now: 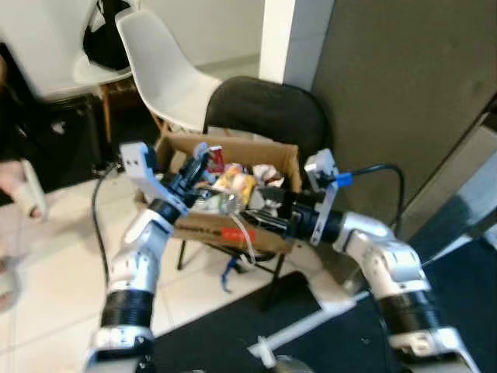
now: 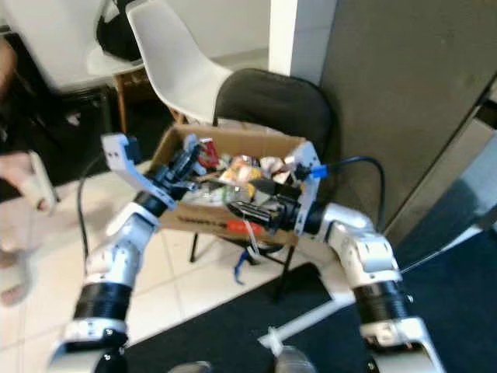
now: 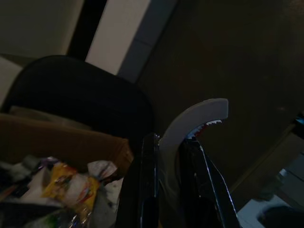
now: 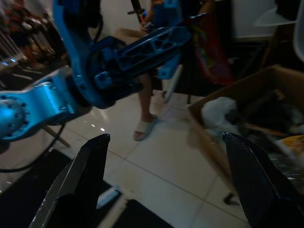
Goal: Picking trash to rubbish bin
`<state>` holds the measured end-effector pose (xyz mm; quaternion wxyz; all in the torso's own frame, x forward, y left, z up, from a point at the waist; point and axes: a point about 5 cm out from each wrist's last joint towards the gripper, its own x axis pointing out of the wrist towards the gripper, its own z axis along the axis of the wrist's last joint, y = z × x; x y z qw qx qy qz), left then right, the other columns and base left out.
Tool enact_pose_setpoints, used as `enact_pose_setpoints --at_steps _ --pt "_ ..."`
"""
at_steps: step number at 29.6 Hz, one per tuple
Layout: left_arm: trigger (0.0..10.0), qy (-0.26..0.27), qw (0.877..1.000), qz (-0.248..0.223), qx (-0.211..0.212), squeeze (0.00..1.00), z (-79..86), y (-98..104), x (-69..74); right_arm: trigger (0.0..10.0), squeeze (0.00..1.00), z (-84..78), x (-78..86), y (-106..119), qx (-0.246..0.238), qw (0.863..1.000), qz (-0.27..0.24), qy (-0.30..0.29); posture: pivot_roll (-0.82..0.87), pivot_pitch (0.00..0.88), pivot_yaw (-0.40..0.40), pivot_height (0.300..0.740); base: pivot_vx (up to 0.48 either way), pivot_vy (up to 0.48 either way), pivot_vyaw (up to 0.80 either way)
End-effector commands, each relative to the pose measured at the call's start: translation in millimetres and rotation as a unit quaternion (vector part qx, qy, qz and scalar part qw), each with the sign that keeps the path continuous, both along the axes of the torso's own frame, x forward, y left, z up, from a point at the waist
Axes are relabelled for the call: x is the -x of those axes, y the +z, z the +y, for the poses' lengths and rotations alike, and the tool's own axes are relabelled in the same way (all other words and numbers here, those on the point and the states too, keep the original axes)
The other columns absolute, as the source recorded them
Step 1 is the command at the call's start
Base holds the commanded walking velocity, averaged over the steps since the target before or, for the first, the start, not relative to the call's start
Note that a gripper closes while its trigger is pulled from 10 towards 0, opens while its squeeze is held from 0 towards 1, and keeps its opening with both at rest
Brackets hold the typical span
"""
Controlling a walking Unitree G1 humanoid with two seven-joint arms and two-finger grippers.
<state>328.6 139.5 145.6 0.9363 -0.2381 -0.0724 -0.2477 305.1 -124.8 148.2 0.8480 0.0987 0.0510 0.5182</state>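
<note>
A brown cardboard box (image 1: 210,228) heaped with wrappers and other trash (image 1: 233,186) rests on a black chair (image 1: 264,109). My left gripper (image 1: 197,165) hovers over the box's left side, shut on a red wrapper with a white serrated edge (image 3: 199,116); the same wrapper (image 2: 206,151) sticks up from the fingers. My right gripper (image 2: 247,197) reaches in from the right at the box's front wall, open with nothing between its wide-spread fingers (image 4: 78,183).
A white chair (image 1: 167,74) stands behind the box with a dark bag on another seat. A person's hand (image 1: 23,190) is at the far left; a sandalled foot (image 4: 145,129) is on the tiles. A dark wall (image 1: 388,85) is on the right and a black mat (image 1: 217,334) below.
</note>
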Motion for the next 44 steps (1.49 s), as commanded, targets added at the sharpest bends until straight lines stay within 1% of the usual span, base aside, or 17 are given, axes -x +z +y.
enact_pose_setpoints --at_steps 1,13,20,25,26,33,34,38,41,44 --pt "10.0 0.012 1.0 0.01 0.001 0.0 6.9 -3.8 -0.3 10.0 0.0 1.9 0.6 0.6 -0.008 1.0 0.0 0.002 -0.05 0.0 -0.016 0.74 0.326 0.0 0.0" --pt "10.0 0.008 1.0 0.013 0.0 0.0 4.1 -7.1 -0.4 10.0 0.0 1.5 0.5 -0.8 -0.008 1.0 0.002 0.001 -0.05 0.0 -0.017 0.74 0.344 0.0 0.0" --pt "10.0 0.004 1.0 0.015 -0.004 0.0 3.5 -8.3 -0.3 10.0 0.0 1.7 0.3 -0.9 -0.008 1.0 0.002 0.001 -0.05 0.0 -0.017 0.74 0.48 0.0 0.0" --pt "10.0 0.001 1.0 0.017 0.002 0.0 2.0 -9.4 -0.3 10.0 0.0 1.8 0.2 -1.0 -0.008 1.0 0.003 0.0 -0.05 0.0 -0.016 0.74 0.423 0.0 0.0" --pt "10.0 0.001 1.0 0.022 0.01 0.0 1.4 -9.7 -0.5 10.0 0.0 1.8 0.2 -1.0 -0.008 1.0 0.003 0.0 -0.05 0.0 -0.016 0.74 0.337 0.0 0.0" --pt "10.0 0.005 0.999 0.051 0.008 0.0 1.0 -16.5 -2.9 10.0 0.0 1.7 0.2 -0.9 -0.009 1.0 0.003 0.0 -0.05 0.0 -0.015 0.74 0.0 0.0 0.0" --pt "10.0 0.003 0.998 0.058 0.012 1.0 1.2 -18.4 -2.8 10.0 0.0 1.7 0.1 -0.9 -0.009 1.0 0.003 -0.001 -0.05 0.0 -0.015 0.74 0.0 0.0 0.0" --pt "10.0 -0.015 0.997 0.071 0.021 1.0 -2.5 -21.5 -0.6 10.0 0.0 1.6 0.0 -0.6 -0.01 1.0 0.003 -0.001 -0.05 0.0 -0.016 0.74 0.0 0.0 0.0" --pt "10.0 -0.016 0.997 0.07 0.025 1.0 -3.3 -20.7 -0.7 10.0 0.0 1.5 -0.1 -0.5 -0.01 1.0 0.003 -0.001 -0.05 0.0 -0.017 0.74 0.0 0.0 0.0" --pt "10.0 -0.009 0.997 0.065 0.041 1.0 -1.3 -15.9 -2.7 10.0 0.0 1.1 -0.2 -0.4 -0.01 1.0 0.003 -0.002 -0.05 0.0 -0.016 0.74 0.0 0.0 0.0"
